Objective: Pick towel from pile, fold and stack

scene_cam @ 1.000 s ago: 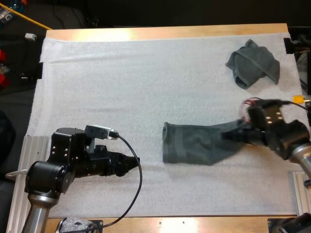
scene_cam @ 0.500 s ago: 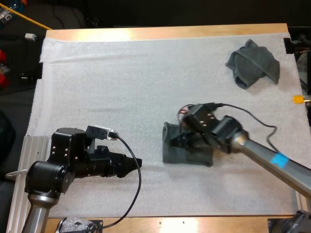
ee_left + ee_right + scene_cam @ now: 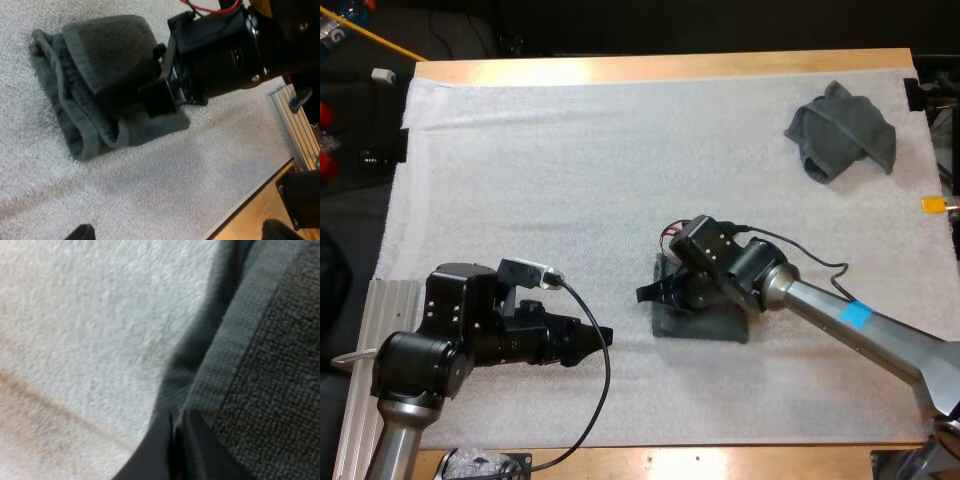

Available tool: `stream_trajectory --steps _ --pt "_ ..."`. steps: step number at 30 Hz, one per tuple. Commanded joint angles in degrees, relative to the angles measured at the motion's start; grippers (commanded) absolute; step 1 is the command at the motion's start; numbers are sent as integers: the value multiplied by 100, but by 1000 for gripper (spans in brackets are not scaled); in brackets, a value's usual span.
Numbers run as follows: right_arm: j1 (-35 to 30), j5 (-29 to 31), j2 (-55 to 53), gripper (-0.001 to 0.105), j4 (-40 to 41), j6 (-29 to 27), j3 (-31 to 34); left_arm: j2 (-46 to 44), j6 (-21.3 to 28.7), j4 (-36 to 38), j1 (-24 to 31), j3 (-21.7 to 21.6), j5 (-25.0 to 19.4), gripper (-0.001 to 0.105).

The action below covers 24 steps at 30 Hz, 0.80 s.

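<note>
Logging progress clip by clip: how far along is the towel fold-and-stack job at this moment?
Done: one towel lies doubled over on the white mat. In hand: the right gripper, shut on its edge, is laying that fold; the left gripper hangs open nearby. Left: finishing the fold, stacking it, and the crumpled towel at the far right corner.

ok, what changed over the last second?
The right gripper swept left across the mat, carrying the towel's right end over its left end. The towel now lies folded in half, and the gripper is still shut on the top layer at the left edge. The left gripper, open, and the crumpled towel at the far right stayed put.
</note>
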Motion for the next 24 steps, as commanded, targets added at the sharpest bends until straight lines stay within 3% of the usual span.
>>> stream_trajectory --steps 1,4,5,8,10,12,19,24 --pt "55 -107 22 0 -127 7 -58 -47 31 17 2 -34 64 64" --pt "64 -79 22 1 -202 7 -58 -47 31 17 2 -34 64 64" --pt "64 -78 22 6 -202 7 -58 -47 31 17 2 -34 64 64" --pt "64 -331 22 31 -190 53 -58 -47 31 17 2 -34 64 64" --pt "64 -450 22 56 -199 58 -58 -47 31 17 2 -34 64 64" --pt "64 -452 -5 65 -172 58 -58 -47 31 17 2 -34 64 64" --pt "64 98 -170 62 26 84 -58 -47 73 17 2 -34 64 64" --pt "100 -206 -40 62 -37 368 8 -47 89 17 2 -34 64 64"
